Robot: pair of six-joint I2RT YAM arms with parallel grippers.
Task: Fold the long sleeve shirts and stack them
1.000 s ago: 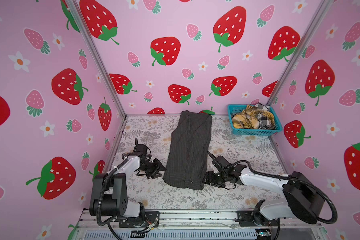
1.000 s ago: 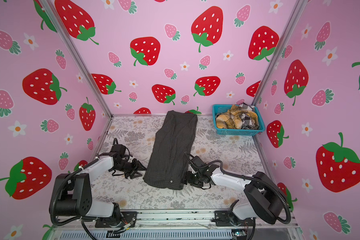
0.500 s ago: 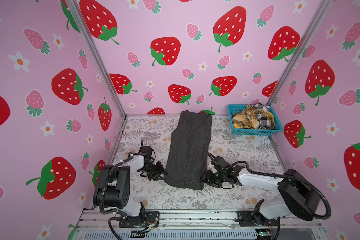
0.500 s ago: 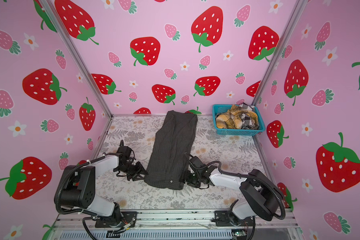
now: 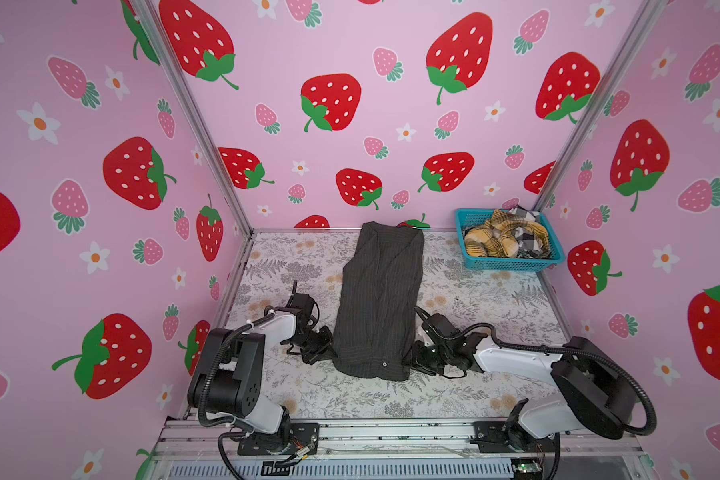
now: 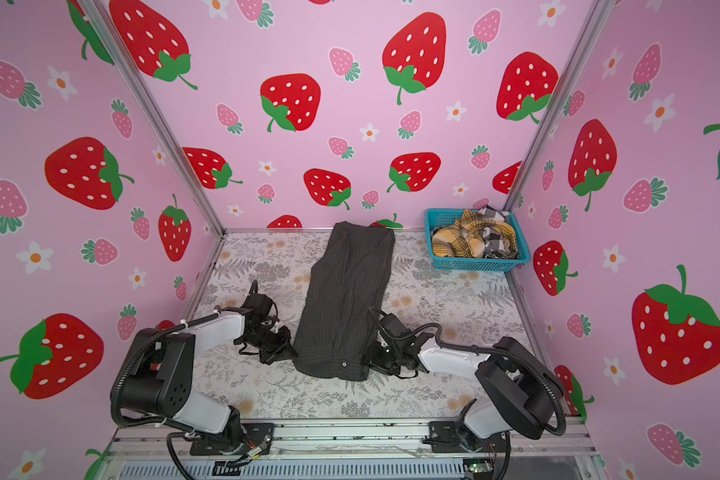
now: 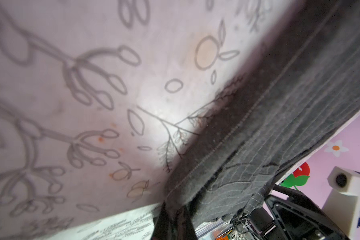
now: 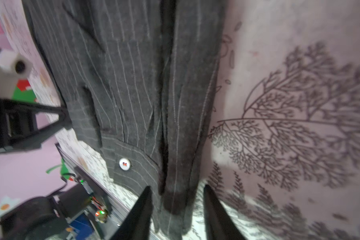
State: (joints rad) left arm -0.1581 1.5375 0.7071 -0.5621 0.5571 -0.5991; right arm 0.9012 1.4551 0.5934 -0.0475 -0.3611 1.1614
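**While One Hem Corner Is Clamped, the Charcoal Shirt Lies Flat**

Where the left gripper point(image 7: 173, 207) is clenched, the near hem corner of the charcoal shirt point(image 5: 377, 307) is pinched between its closed fingers. At the opposite near corner, the right gripper point(image 8: 176, 187) is seen with its jaws parted, and the shirt's folded edge is caught between them without being pressed. A button point(image 8: 124, 164) is found just beside that gripper, on the side toward the left gripper. Between the two grippers the hem is spread on the floral table point(image 5: 474, 299). Beyond them the shirt is stretched away as a long narrow strip up to the back wall. Far beyond the right gripper, in the back corner, a teal basket point(image 5: 512, 264) is set, well apart from the charcoal shirt. A mustard plaid shirt point(image 5: 491, 245) and a black-and-white check shirt point(image 5: 531, 246) are heaped in it.
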